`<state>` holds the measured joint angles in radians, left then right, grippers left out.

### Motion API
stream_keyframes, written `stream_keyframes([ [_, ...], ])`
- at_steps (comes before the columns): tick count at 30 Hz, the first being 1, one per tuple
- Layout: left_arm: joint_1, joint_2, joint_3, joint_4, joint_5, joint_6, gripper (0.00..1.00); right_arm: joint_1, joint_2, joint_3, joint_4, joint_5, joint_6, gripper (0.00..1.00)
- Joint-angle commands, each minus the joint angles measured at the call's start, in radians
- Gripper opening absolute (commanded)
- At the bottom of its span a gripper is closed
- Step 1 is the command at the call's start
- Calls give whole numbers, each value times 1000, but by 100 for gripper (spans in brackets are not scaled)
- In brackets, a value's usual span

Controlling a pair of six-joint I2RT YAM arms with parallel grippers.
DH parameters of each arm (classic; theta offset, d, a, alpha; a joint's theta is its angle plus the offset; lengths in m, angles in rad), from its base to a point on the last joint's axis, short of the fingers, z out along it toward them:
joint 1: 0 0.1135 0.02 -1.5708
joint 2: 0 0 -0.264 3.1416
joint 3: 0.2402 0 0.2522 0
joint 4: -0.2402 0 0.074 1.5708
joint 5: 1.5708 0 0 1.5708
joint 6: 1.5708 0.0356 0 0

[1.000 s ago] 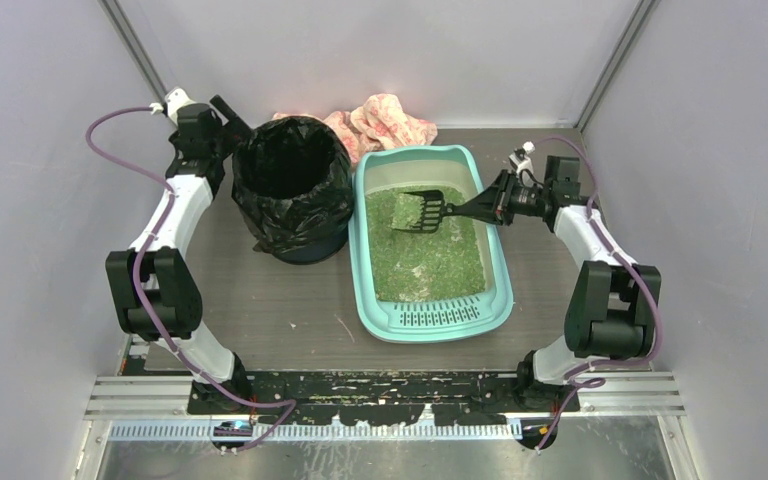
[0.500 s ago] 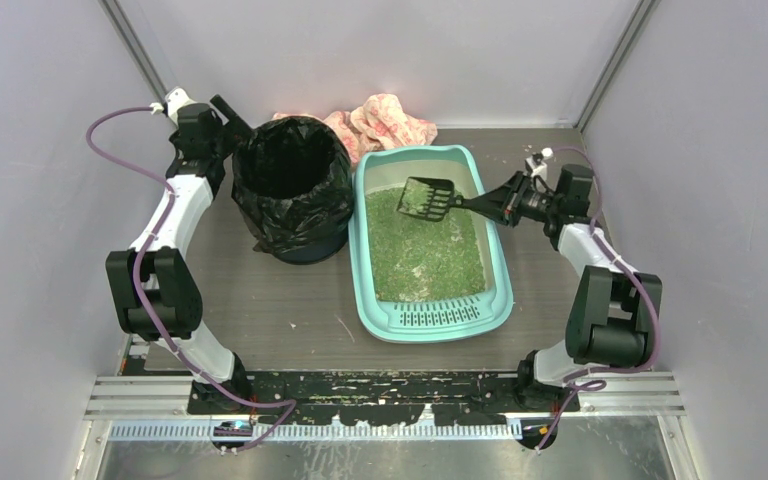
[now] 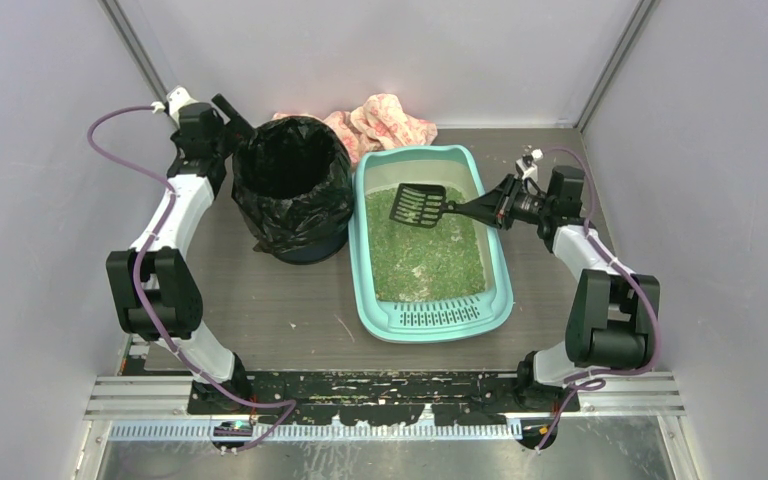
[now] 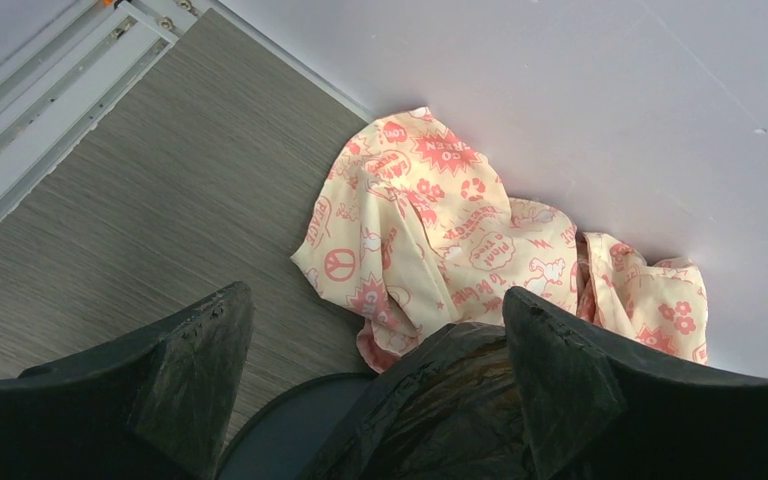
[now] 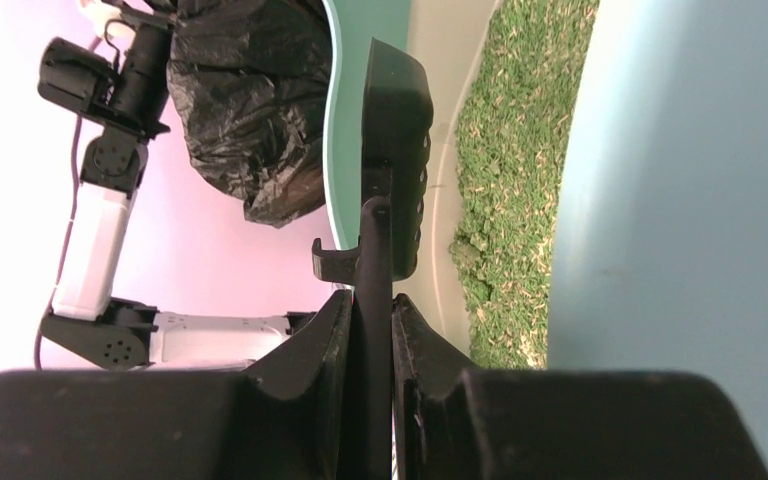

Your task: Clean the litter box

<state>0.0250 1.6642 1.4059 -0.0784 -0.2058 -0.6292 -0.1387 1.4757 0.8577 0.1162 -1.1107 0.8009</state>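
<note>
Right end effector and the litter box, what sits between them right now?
A black slotted scoop: the right end effector clamps its handle, and its head hangs over the litter box, seen in the top view.

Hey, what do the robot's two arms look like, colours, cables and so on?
The left arm and right arm have white links joined by chunky black joints. A purple cable loops along each, with a small white fitting near the wrist. The left claw and right claw each have two black wedge-shaped fingers.
</note>
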Motion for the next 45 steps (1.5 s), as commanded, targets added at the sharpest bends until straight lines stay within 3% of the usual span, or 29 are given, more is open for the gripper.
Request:
stream_keyframes([
  [1, -16, -6, 49, 32, 6, -2, 94, -14, -62, 11, -28, -20, -67, 1],
  [8, -46, 6, 56, 32, 8, -7, 94, 37, -57, 59, -70, -7, -106, 1],
  [12, -51, 5, 64, 29, 2, 4, 94, -57, -94, -6, 112, -6, 23, 1],
  [17, -52, 18, 59, 41, 16, -16, 94, 46, -71, 77, -133, 3, -159, 1],
  [28, -53, 14, 50, 47, 14, -13, 94, 54, -95, 206, -147, -1, -133, 1],
  [38, -54, 6, 28, 54, 12, -13, 94, 138, 67, 498, -67, 40, -32, 1],
  [45, -53, -11, 24, 50, 2, 6, 94, 276, 299, 852, -154, 56, -45, 1],
])
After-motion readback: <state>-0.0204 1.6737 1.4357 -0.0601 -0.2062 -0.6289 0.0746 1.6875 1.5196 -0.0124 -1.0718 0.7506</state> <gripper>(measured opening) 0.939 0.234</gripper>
